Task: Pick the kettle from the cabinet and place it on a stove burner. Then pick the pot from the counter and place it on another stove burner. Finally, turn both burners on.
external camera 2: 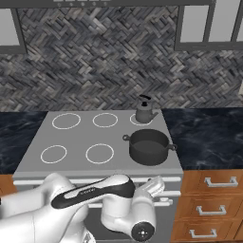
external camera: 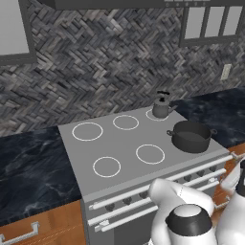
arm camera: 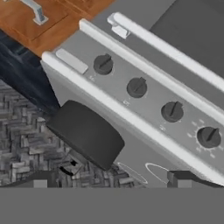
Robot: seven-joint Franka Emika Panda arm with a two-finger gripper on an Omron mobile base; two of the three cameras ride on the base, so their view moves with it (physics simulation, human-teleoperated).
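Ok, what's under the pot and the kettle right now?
The pot sits at the cooktop's front right corner and the kettle at its back right. The kettle's burner ring peeks out around its base; the pot hides whatever ring lies beneath it.

A wall of grey herringbone tile runs behind the stove. Dark-framed cupboards with pale glass panels hang at the upper corners. Brown wooden drawers with silver handles sit right of the stove front.
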